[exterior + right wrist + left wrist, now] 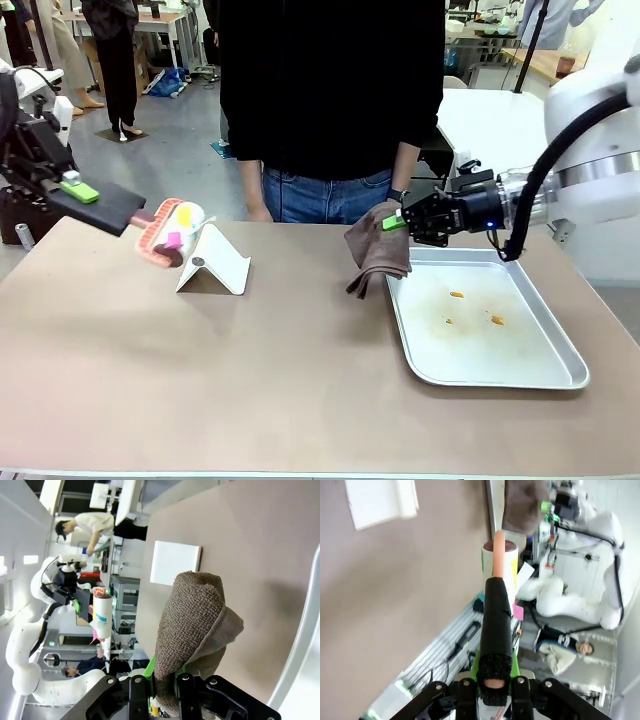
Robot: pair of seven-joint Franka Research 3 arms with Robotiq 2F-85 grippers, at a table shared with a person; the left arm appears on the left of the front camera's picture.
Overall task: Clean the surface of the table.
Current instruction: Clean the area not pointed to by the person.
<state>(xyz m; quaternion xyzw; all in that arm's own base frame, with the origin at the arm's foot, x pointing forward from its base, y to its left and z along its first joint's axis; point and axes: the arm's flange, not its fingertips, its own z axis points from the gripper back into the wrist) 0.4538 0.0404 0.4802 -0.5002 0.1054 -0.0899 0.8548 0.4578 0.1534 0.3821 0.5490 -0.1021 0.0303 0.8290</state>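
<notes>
Taupe table (250,380), grey workshop floor (170,140) beyond

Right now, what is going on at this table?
The left tool is shut on the handle of a lint roller, held above the table beside a white folded stand. The right tool is shut on a brown cloth hanging at the corner of a stained metal tray. A person stands at the far side.

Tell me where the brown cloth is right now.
In the front view, the brown cloth hangs from the right end effector, right of centre, over the table, just left of the metal tray.
</notes>
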